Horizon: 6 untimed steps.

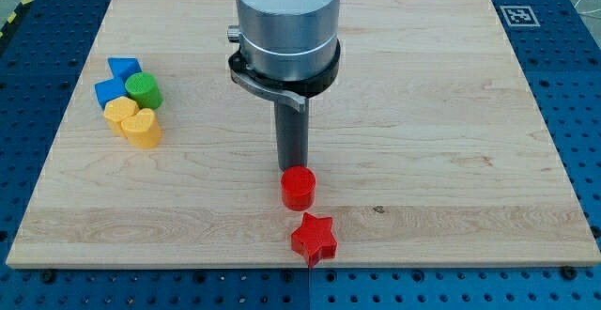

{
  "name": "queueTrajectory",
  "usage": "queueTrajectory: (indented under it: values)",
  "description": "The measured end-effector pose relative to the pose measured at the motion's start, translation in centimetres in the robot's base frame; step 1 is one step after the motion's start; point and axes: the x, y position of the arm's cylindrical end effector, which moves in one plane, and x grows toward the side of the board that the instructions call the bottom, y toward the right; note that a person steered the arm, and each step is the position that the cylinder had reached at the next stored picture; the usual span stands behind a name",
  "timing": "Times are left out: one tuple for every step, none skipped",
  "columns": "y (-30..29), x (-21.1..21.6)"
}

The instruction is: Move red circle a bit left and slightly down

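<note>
The red circle (299, 188) is a short red cylinder on the wooden board, low in the view's middle. My tip (292, 167) is at the end of the dark rod and stands right at the circle's top edge, touching or nearly touching it. A red star (314, 238) lies just below and slightly right of the circle, near the board's bottom edge.
A cluster sits at the view's left: a blue block (123, 68), a second blue block (110, 91), a green cylinder (144, 90), a yellow block (119, 113) and a yellow heart (143, 129). A marker tag (518, 15) is at the board's (451, 113) top right corner.
</note>
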Motion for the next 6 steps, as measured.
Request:
queueTrajectory:
  values:
    - [2.1, -0.1]
    - [4.6, 0.0]
    - [4.5, 0.8]
    - [2.9, 1.9]
    - [1.5, 2.7]
    - [1.4, 2.4]
